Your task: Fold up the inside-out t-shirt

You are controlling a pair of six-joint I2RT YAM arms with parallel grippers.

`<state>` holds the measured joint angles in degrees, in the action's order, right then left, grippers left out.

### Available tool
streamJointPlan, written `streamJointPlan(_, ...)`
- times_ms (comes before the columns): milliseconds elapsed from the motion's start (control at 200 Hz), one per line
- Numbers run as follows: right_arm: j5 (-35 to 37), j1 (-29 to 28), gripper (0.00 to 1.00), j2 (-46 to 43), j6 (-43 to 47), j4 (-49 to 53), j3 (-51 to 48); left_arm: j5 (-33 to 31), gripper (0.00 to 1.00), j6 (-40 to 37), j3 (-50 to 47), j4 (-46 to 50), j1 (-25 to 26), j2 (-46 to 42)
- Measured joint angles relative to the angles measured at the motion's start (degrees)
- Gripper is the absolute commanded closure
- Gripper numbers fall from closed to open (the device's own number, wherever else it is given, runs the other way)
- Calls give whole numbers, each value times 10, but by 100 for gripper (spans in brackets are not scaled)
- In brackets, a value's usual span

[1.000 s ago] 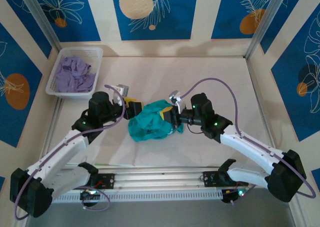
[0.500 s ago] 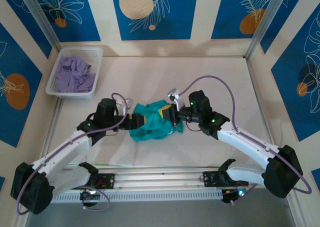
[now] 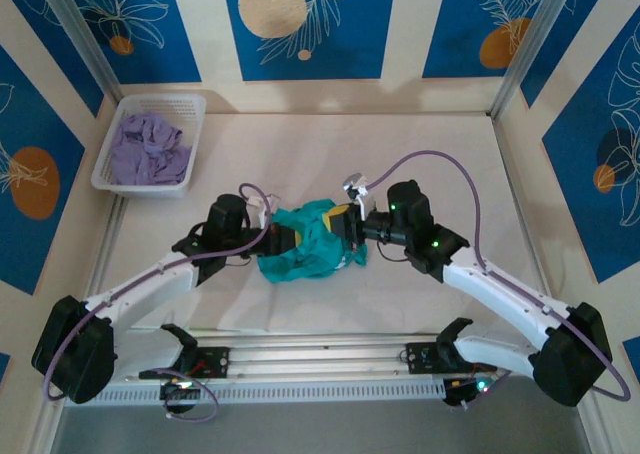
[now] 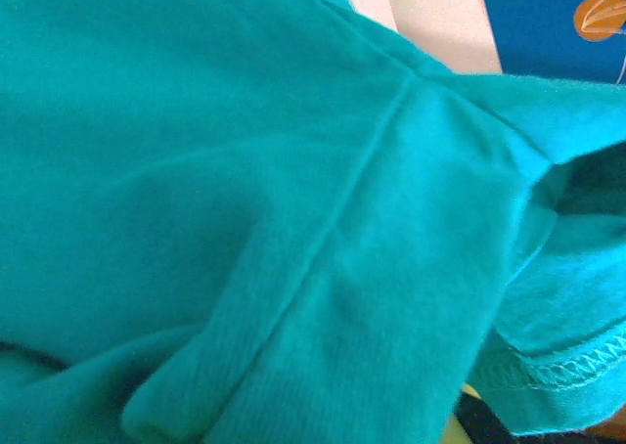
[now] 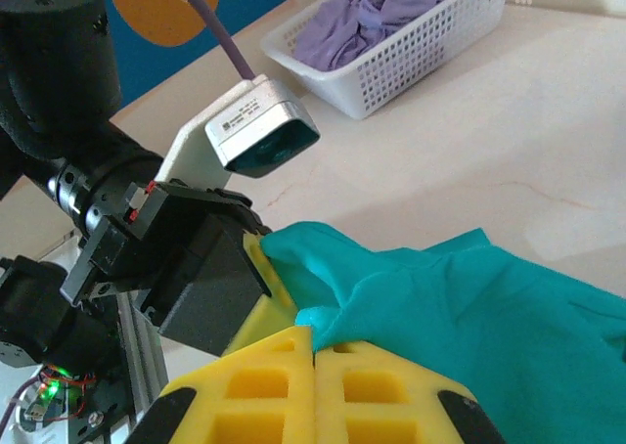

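Soft matt knit t-shirt (image 4: 293, 219); smooth perforated plastic basket (image 5: 440, 43).

One teal-green t-shirt (image 3: 305, 254) is being held up at the centre of the frame. One white slotted basket (image 3: 165, 98) is sitting at the upper left, holding one heap of lavender cloth (image 3: 148, 149). Two white-and-black arms are reaching in from the bottom corners, the left arm (image 3: 150, 279) and the right arm (image 3: 500, 289), each carrying one gripper, the left gripper (image 3: 291, 240) and the right gripper (image 3: 336, 223).
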<state>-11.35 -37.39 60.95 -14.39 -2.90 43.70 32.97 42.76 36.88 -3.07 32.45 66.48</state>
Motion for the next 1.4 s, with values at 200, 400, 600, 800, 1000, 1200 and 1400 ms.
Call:
streamJointPlan(200, -17, 42, 100, -43, 31, 50, -6, -5, 100, -53, 0, 28, -37, -40)
streamJointPlan(400, -92, 92, 100, -61, 42, 90, -6, -4, 100, -110, 0, 37, -56, -110)
streamJointPlan(600, -126, 94, 92, -24, 39, 103, -6, 43, 100, -118, 0, 7, -60, -106)
streamJointPlan(800, -81, 75, 85, 35, 40, 149, -1, 87, 100, -117, 0, -20, -61, -103)
streamJointPlan(1000, -43, 65, 71, 29, 52, 170, 4, 99, 100, -119, 1, -16, -61, -95)
streamJointPlan(1200, 33, 8, 61, -33, 96, 170, 4, 101, 100, -119, 5, -4, -61, -78)
streamJointPlan(1400, 96, -52, 59, -64, 151, 150, 4, 101, 100, -118, 17, 8, -61, -70)
